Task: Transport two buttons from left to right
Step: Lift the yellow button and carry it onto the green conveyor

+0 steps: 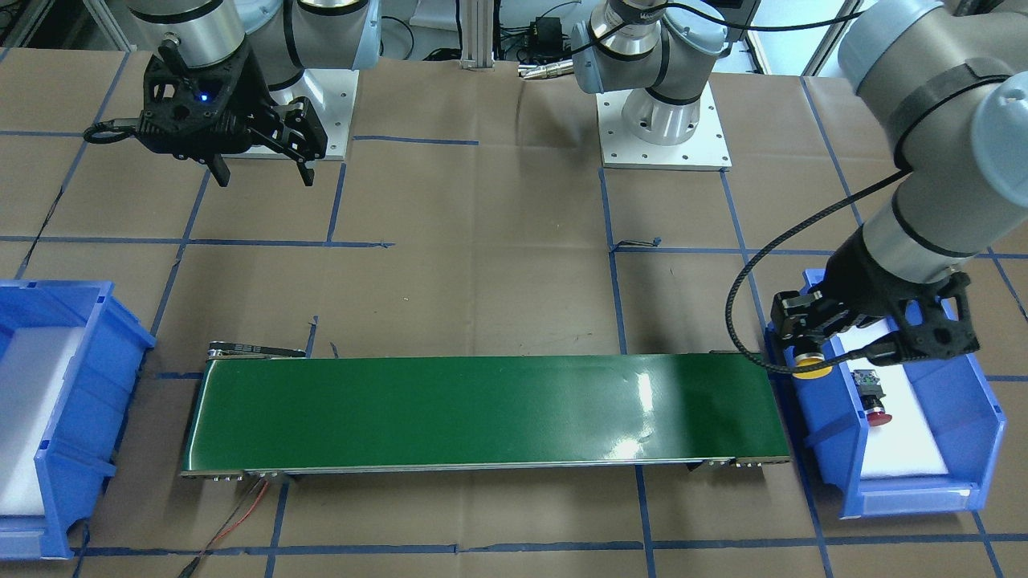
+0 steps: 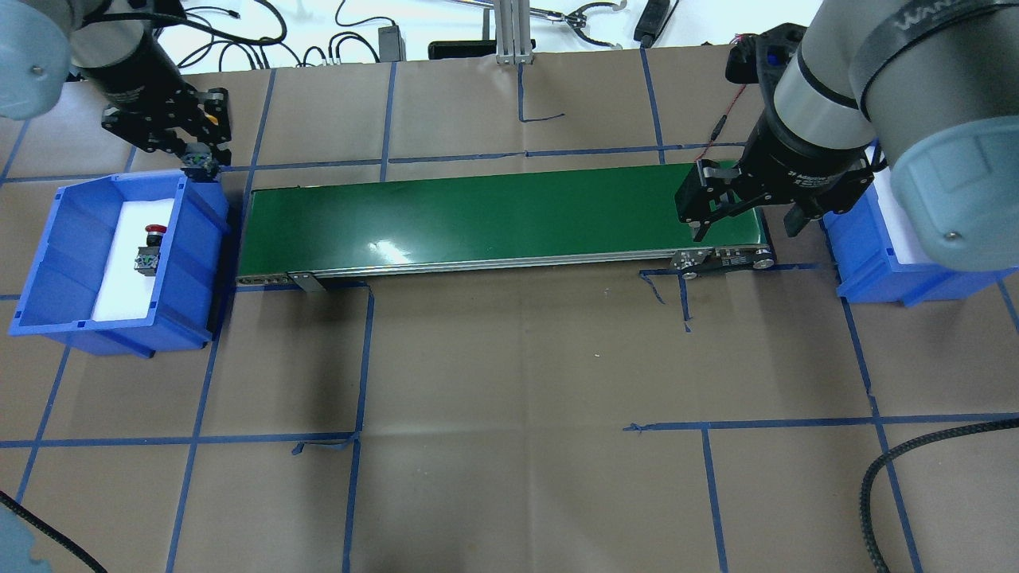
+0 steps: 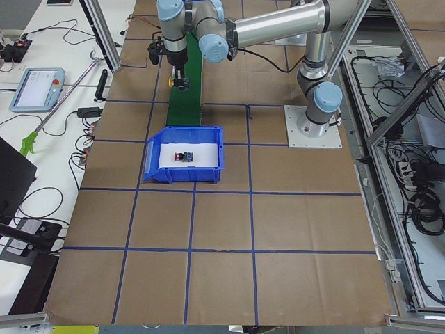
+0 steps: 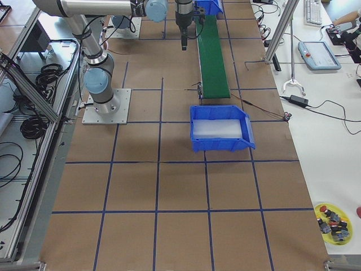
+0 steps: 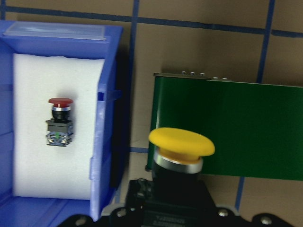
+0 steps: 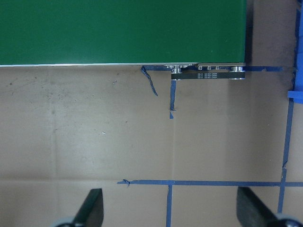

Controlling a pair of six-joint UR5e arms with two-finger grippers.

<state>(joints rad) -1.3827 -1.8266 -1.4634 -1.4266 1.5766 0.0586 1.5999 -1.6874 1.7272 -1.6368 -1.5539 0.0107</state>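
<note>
My left gripper [image 1: 807,355] is shut on the black body of the yellow-capped button [image 5: 181,142]. It holds the button above the gap between the left blue bin [image 2: 48,263] and the left end of the green conveyor belt [image 2: 493,219]. The red-capped button [image 5: 59,120] lies on its side on the white foam in that bin; it also shows in the overhead view [image 2: 150,248]. My right gripper [image 2: 744,227] is open and holds nothing, hovering at the belt's right end, its fingers [image 6: 92,210] spread wide over the brown paper.
The right blue bin [image 2: 876,274] with a white foam liner stands just past the belt's right end. Red and black wires [image 1: 241,514] trail from the belt's end by that bin. A yellow dish [image 4: 333,219] with several spare buttons sits far off at a table corner.
</note>
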